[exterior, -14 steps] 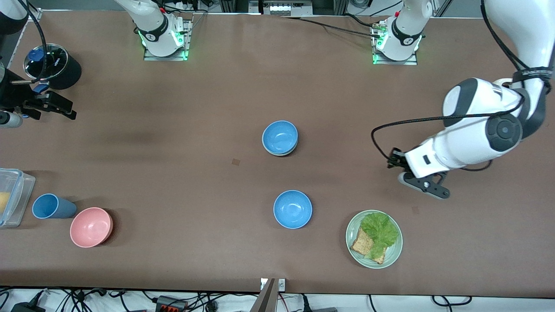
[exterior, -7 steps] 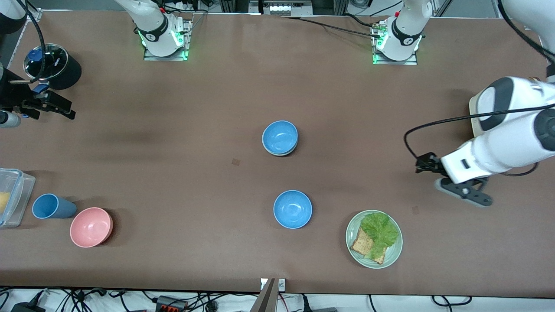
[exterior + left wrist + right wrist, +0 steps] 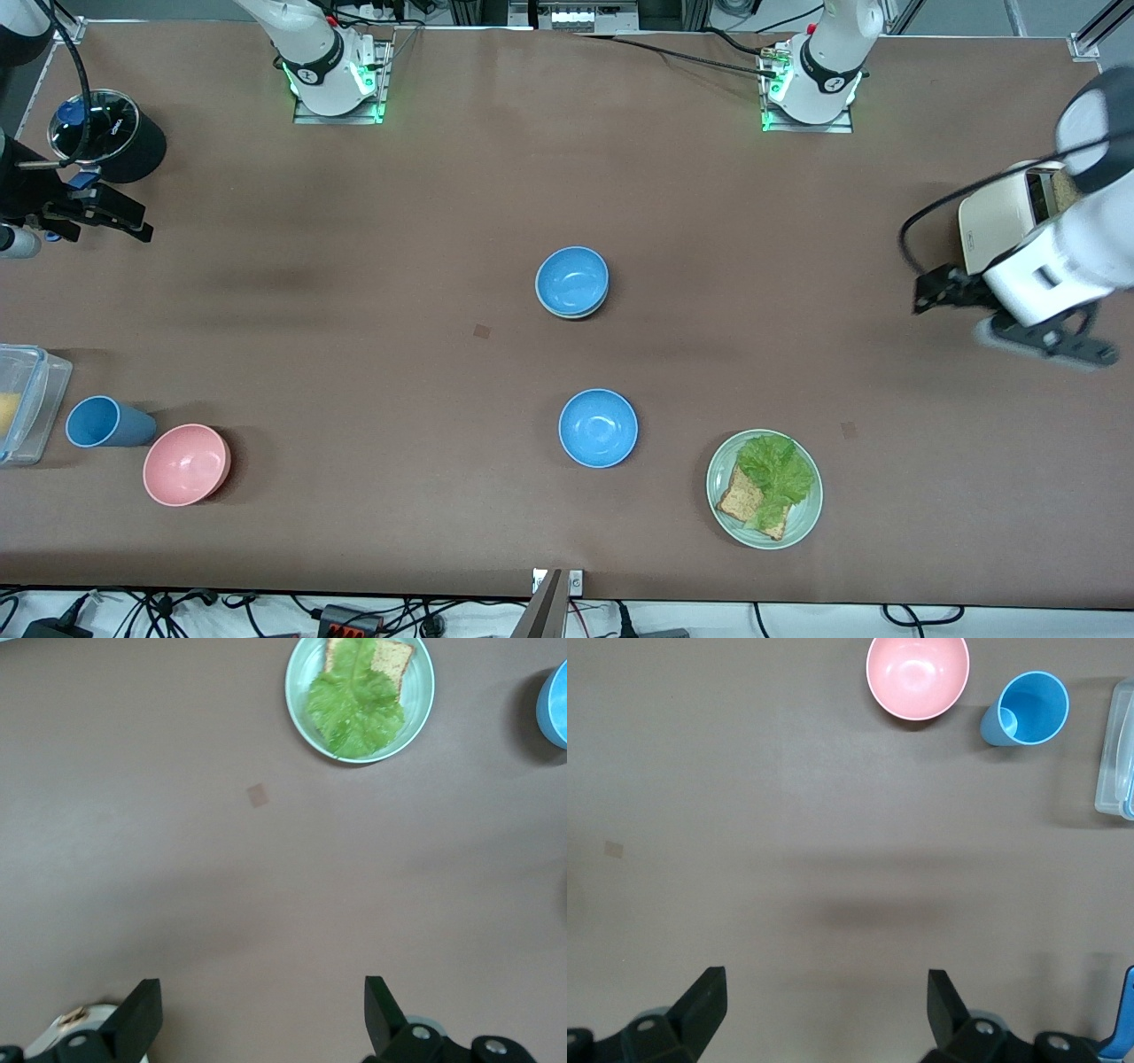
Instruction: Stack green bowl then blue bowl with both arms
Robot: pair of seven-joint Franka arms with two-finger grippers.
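**A:** Start at the right arm's end. Where is its claw?

**B:** The right claw (image 3: 111, 215) hangs over bare surface (image 3: 354, 354) just beside a black tub (image 3: 111, 135). Its fingers are spread wide and hold nothing. A pink bowl (image 3: 918, 675) and a blue cup (image 3: 1028, 709) lie well apart from it.

**A:** And the bowls?

**B:** They sit between the two claws, well apart from both. A blue bowl (image 3: 572, 276) is nested in the green bowl (image 3: 576, 315), of which only a pale sliver of rim shows. I judge the stack is made. A second blue bowl (image 3: 598, 427) stands alone, toward the plate (image 3: 722, 509) of lettuce and bread.

**A:** The left claw?

**B:** The left claw (image 3: 1050, 344) is empty too, fingers wide, over bare surface just beside a beige toaster (image 3: 997, 221).

**A:** What could go wrong?

**B:** The toaster is close, so a swing of the left arm could knock it. The right arm's cables hang near the tub and may snag. A fresh reach might also take the loose blue bowl for the stacked one and upset a finished stack.
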